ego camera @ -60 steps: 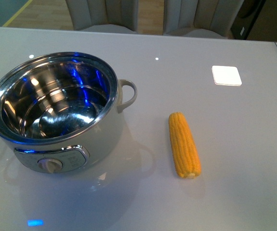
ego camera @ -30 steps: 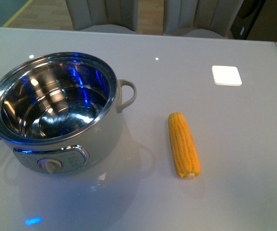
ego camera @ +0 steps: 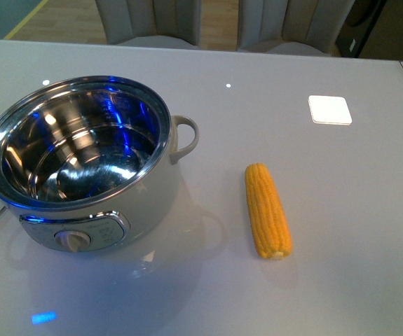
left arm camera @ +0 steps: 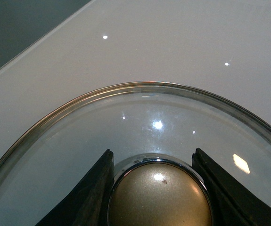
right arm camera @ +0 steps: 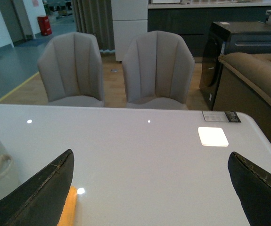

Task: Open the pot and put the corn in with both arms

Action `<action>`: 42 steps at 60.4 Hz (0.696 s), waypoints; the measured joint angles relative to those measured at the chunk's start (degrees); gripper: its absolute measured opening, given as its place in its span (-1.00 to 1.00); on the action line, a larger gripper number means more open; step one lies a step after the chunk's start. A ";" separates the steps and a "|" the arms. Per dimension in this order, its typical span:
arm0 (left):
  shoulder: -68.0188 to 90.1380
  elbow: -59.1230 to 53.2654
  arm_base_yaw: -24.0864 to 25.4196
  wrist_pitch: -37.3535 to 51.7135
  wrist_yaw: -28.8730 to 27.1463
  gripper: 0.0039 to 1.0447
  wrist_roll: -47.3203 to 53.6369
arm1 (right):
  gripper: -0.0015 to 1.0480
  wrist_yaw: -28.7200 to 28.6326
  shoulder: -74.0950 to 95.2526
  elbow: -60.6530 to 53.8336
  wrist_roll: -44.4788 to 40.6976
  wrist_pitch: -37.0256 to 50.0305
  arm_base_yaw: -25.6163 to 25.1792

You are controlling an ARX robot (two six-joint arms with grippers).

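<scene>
The pot (ego camera: 155,199) stands open by the table's (ego camera: 355,210) left edge; the corn (ego camera: 268,210) lies toward the near edge, apart from it. The left gripper (left arm camera: 152,151) clamps the knob (left arm camera: 160,197) of the glass lid (left arm camera: 149,113); the right gripper (right arm camera: 150,154) gapes empty

Two grey chairs (right arm camera: 114,70) (wooden floor)

The lidless pot (ego camera: 153,201) stands on the left of the white table (ego camera: 355,231), its steel bowl empty, with the corn (ego camera: 268,210) lying apart on its right.
</scene>
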 joint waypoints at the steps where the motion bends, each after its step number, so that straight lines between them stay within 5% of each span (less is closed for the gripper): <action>1: 0.00 0.00 0.00 -0.02 0.00 -0.16 0.00 | 0.83 0.00 0.00 0.00 0.00 0.00 0.00; 6: 0.00 0.00 0.00 -0.07 -0.07 -0.09 -0.15 | 0.83 0.00 0.00 0.00 0.00 0.00 0.00; 27: -2.03 -2.10 -0.09 -0.39 -0.55 0.91 0.35 | 0.83 0.00 0.00 0.00 0.00 0.00 0.00; 42: -9.42 -5.11 0.22 -1.03 0.20 0.88 -0.55 | 0.83 0.00 0.00 0.00 0.00 0.00 0.00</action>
